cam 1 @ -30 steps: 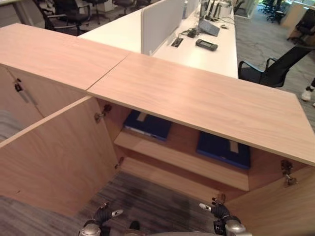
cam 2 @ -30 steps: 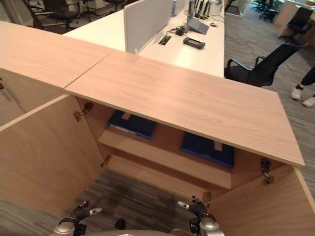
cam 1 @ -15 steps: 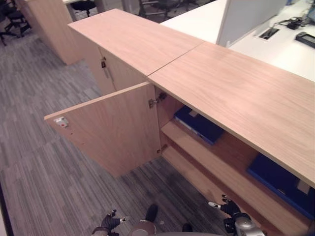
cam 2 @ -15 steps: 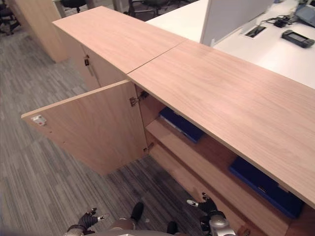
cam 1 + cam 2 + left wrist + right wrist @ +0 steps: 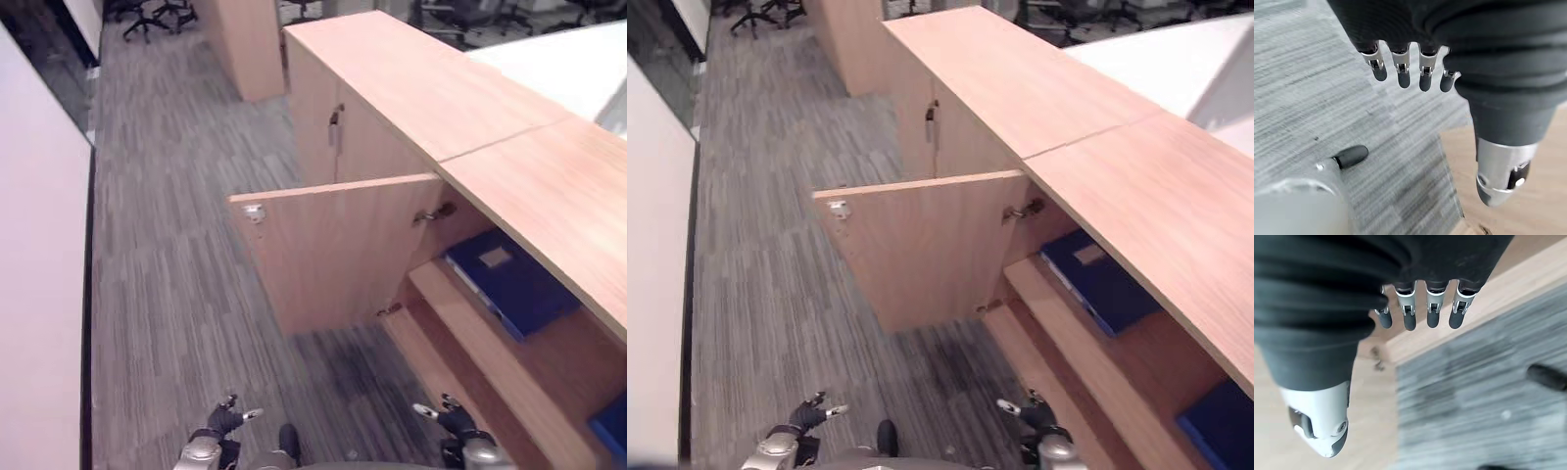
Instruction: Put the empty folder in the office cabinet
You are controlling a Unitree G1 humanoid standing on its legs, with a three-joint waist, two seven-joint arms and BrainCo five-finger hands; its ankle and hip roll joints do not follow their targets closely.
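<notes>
Grey striped carpet floor (image 5: 176, 245) is seen across the left and centre of the head views, bordered at far left by a pale wall panel (image 5: 39, 294). A long wooden office cabinet (image 5: 421, 88) is seen running from top centre to the right edge, with its top surface lit pale. 1 cabinet door (image 5: 333, 250) is seen swung open at frame centre, a small white catch at its upper left corner. To the right of the door, 2 inner shelves (image 5: 470, 323) are exposed. A blue folder (image 5: 509, 284) is seen lying flat on the upper shelf, centre right, with a pale label on its cover. Part of a 2nd blue folder (image 5: 1220, 426) is seen at the lower right corner, on the same shelf. Office chairs (image 5: 152, 15) are seen at upper left, far back.

The left hand (image 5: 223, 421) is seen at bottom centre-left, above the carpet, fingers relaxed and spread, nothing held. The right hand (image 5: 453, 423) is seen at bottom centre-right, near the cabinet's lower edge, fingers loose and apart, nothing held. In the wrist views, straight dark-tipped fingers (image 5: 1403, 73) are shown over carpet and wood.
</notes>
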